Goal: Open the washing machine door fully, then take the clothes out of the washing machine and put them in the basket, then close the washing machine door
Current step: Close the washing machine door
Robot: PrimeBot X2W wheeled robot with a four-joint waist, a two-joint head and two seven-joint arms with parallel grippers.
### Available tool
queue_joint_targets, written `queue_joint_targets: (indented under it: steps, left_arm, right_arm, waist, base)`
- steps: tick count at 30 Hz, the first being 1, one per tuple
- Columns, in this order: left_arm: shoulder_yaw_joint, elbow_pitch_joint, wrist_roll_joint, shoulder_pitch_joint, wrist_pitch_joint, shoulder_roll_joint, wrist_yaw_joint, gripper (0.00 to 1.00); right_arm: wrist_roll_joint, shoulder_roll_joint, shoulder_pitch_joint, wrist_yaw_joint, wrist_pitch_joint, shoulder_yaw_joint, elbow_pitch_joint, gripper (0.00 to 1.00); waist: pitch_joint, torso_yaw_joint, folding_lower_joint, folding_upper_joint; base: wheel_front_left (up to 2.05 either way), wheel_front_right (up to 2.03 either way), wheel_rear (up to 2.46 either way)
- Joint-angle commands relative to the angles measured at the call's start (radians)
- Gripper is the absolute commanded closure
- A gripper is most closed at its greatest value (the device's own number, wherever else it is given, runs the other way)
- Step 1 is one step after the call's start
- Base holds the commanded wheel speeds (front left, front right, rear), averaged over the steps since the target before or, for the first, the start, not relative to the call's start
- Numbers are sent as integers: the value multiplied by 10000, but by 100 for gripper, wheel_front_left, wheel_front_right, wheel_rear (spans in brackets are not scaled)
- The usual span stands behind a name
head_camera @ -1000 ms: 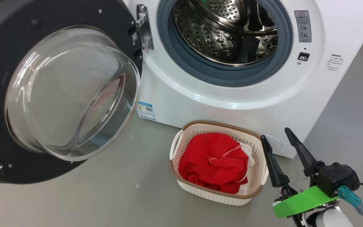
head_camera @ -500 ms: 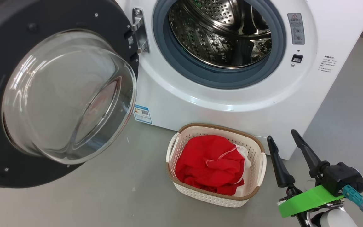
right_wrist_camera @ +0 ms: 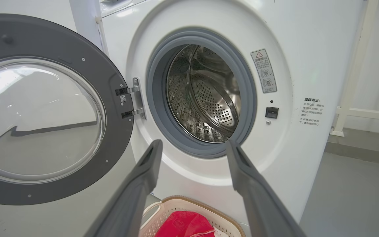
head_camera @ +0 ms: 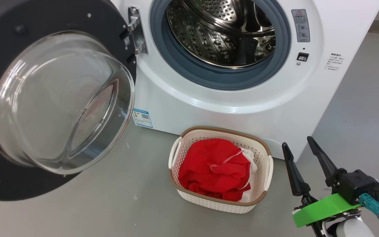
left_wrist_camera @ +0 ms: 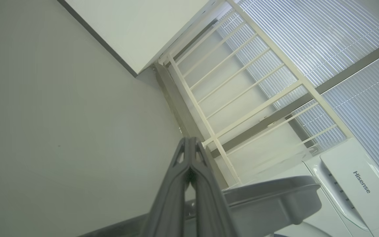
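**One washer, one basket, two claws**

One washing machine (head_camera: 209, 105) has its door (head_camera: 44, 16) open at 9 o'clock. One basket (head_camera: 224, 130) at 6 o'clock holds the red clothes (head_camera: 212, 168). At 4 o'clock the right claw (head_camera: 296, 141) is wide apart and empty. The left claw (left_wrist_camera: 189, 141) is pressed together and empty.

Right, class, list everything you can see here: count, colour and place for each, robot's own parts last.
washing machine: one, white, behind the basket
washing machine door: one, black rim with clear glass, swung open at left
gasket: one, grey, around the machine's opening
basket: one, cream with brown rim, on the floor before the machine
clothes: red heap plus one white piece, inside the basket
label sticker: one, blue-white, low on machine's front
railing: one, cream-white, left wrist view
right gripper: one, dark, open, right of the basket
left gripper: one, dark grey, shut, empty
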Motion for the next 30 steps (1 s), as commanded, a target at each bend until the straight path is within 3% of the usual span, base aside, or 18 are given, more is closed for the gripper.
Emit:
queue_joint_targets:
  steps: [1,17,30]
  left_arm:
    - [34,132,-36,-393,321,810,61,100]
    - [-278,1700,-320,-418,1641,1420,-650,100]
    - [-320,1265,-991,214,2753,656,-1057,100]
  right_arm:
    - [-86,-3,-142,48,-65,240,-232,0]
    - [-115,-3,-152,48,-65,305,-244,0]
    - [-100,-3,-156,48,-65,241,-434,0]
  waist:
    - [20,-54,0,-1]
    - [127,-519,0,-1]
    - [264,-326,0,-1]
  base:
    - [0,0,0]
    - [0,0,0]
    - [0,0,0]
